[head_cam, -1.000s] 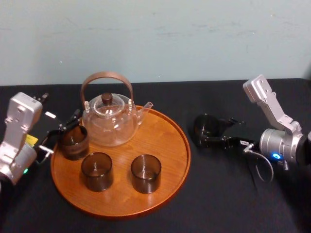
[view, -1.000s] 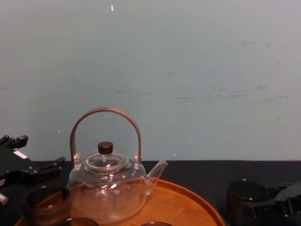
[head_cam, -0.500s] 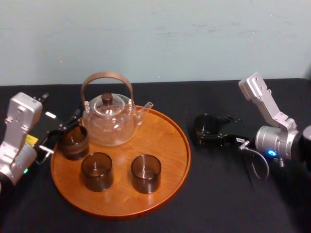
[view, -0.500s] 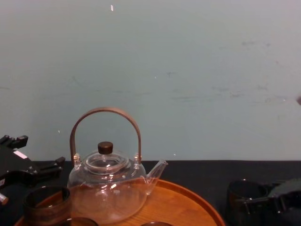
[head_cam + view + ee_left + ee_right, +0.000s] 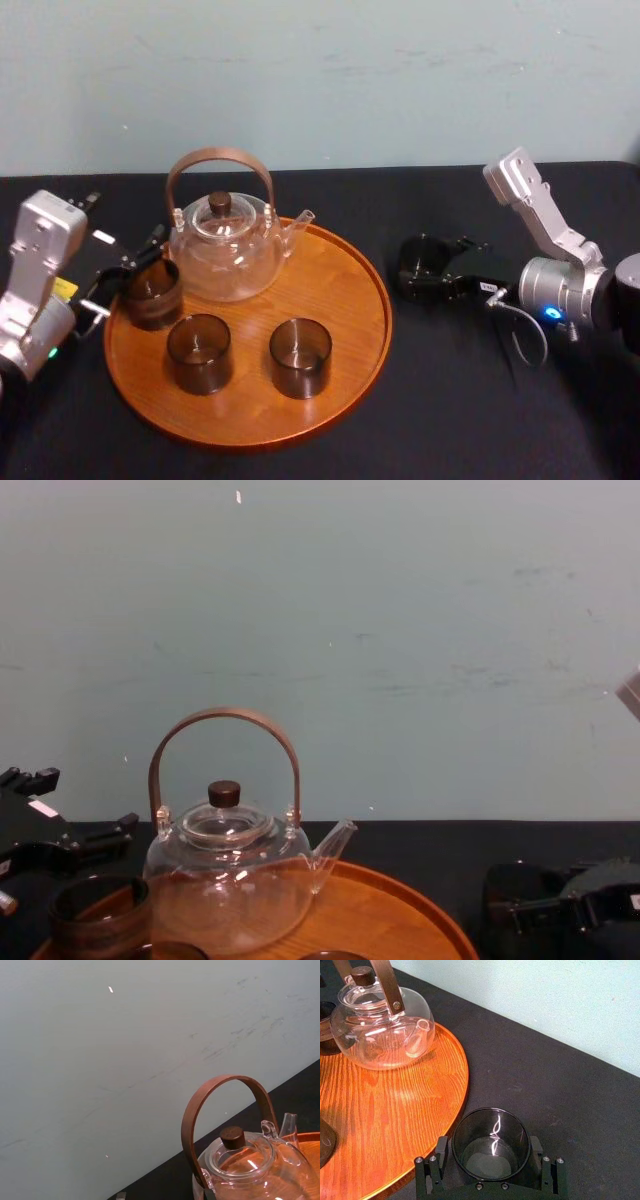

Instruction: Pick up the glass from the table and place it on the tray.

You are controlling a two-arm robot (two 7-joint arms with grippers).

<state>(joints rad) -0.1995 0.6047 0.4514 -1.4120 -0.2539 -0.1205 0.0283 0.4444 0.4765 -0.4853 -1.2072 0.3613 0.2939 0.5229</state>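
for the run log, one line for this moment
right pincer around dark round glass on black table | left pincer idle by round orange-brown wooden tray

You have open room over the right half of the tray (image 5: 355, 290): bare wood from mid-tray to its right rim, and bare black table (image 5: 400, 400) just beyond that rim. At the tray's back left the teapot (image 5: 225, 250) stands, tall handle up. Three dark glasses (image 5: 199, 352) fill the tray's left and front, and the left claw (image 5: 130, 275) crowds its left rim.

You have no readable text here; a white tag (image 5: 487, 287) behind the right gripper's (image 5: 488, 1146) jaws, which stand open around the glass (image 5: 420, 260), is illegible.
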